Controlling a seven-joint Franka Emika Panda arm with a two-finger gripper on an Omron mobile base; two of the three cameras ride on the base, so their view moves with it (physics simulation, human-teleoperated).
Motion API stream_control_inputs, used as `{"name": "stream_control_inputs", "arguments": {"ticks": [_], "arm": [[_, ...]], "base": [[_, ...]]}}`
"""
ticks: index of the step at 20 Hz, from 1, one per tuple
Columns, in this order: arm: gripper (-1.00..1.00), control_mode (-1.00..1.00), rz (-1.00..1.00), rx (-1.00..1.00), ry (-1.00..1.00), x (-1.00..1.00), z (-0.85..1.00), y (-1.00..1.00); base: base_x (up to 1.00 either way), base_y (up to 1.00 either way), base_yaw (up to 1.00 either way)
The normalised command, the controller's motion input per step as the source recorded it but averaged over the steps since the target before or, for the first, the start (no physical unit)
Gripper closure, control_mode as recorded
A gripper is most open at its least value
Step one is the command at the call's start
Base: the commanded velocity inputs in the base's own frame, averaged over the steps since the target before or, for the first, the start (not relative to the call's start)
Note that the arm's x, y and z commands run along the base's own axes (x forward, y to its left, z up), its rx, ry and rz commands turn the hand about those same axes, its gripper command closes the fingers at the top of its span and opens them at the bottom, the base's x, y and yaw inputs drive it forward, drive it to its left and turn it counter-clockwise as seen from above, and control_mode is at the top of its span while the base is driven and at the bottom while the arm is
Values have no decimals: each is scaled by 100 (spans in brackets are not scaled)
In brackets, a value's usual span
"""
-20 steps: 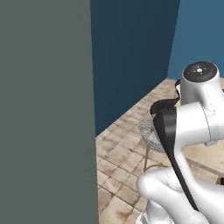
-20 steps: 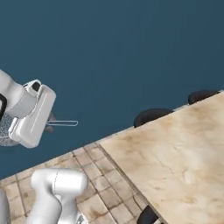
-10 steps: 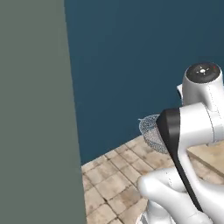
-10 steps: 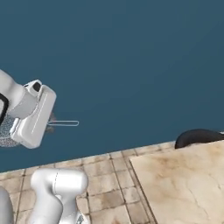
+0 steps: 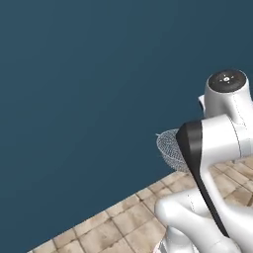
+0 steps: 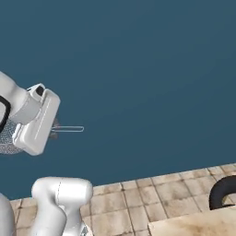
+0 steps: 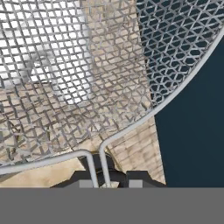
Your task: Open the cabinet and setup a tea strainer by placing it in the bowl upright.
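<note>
The round silver-grey wire-mesh tea strainer (image 7: 87,74) spreads across the upper left of the hand view, its thin wire handle running down to the bottom centre, where the dark two-finger gripper (image 7: 103,176) is pinched tight on it. In the left base view the mesh basket (image 5: 170,150) peeks out at centre right, behind the white arm, against the dark blue wall (image 5: 89,99). Beige tiled floor (image 6: 152,198) lies along the bottom of the right base view.

The round silver-grey wire-mesh tea strainer (image 5: 168,148) hangs in the air before a dark blue wall, above tiled floor. Its fine mesh basket (image 7: 87,70) and thin wire handle loop (image 6: 69,129) are both clear of any surface.
</note>
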Motion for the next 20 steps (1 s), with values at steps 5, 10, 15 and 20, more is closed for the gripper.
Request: {"name": "stream_control_inputs", "arguments": {"ticks": [5,10,15,20], "arm": [[100,100,0,0,0,0,0,0],[100,100,0,0,0,0,0,0],[100,100,0,0,0,0,0,0],[100,100,0,0,0,0,0,0]], "base": [[61,-4,-11],[95,-20,-37],[87,11,-58],[52,30,-78]]}}
